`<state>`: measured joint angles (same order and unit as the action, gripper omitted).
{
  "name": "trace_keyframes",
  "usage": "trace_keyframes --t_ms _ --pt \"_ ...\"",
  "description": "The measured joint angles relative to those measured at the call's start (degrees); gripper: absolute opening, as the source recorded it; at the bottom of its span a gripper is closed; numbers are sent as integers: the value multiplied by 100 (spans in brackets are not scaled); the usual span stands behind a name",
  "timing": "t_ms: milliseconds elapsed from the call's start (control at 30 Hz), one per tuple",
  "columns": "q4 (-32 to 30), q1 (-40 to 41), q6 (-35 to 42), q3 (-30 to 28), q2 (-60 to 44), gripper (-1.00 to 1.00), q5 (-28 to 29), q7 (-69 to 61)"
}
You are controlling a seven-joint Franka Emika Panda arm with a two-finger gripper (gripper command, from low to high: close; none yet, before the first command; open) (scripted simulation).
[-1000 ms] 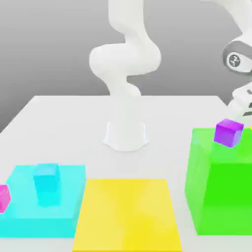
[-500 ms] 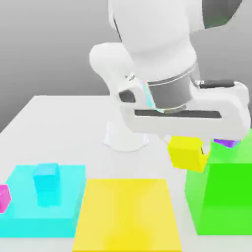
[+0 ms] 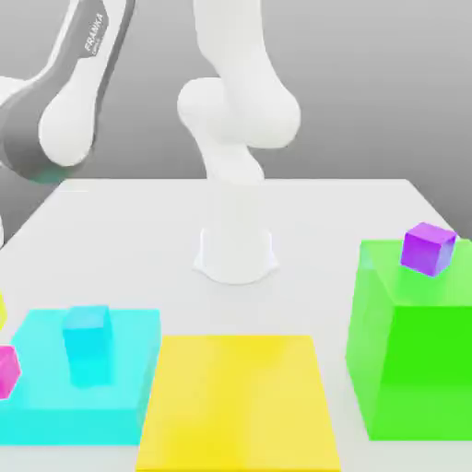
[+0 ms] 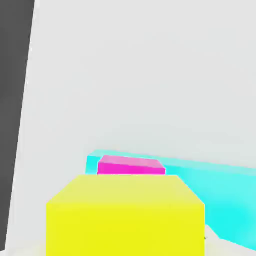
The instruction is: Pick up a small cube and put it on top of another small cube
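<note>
A yellow small cube (image 4: 125, 215) sits close before the hand camera, and a sliver of it (image 3: 2, 310) touches the exterior view's left edge. Just past it lies a magenta small cube (image 4: 131, 166), which rests on the cyan platform (image 3: 129, 387) at that same edge (image 3: 7, 369). The yellow cube is directly above the magenta one; I cannot tell whether they touch. My arm (image 3: 64, 101) reaches over the exterior view's left edge towards them. A purple small cube (image 3: 428, 247) lies on the big green block (image 3: 415, 359). A cyan small cube (image 3: 86, 334) stands on the cyan platform.
A flat yellow pad (image 3: 240, 396) lies at the front middle of the white table (image 3: 138, 240). The arm's white base (image 3: 236, 253) stands at the table's centre. The tall green block takes up the exterior view's right.
The arm has swung from the green block across to the exterior view's left, and the yellow cube moved with it. The yellow cube is now above the magenta cube. The other cubes stayed put.
</note>
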<state>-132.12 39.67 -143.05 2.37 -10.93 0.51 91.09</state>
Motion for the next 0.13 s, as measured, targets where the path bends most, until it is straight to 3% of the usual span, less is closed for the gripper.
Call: trace_keyframes --t_ms 133 --pt "0 0 0 0 0 100 0 0"
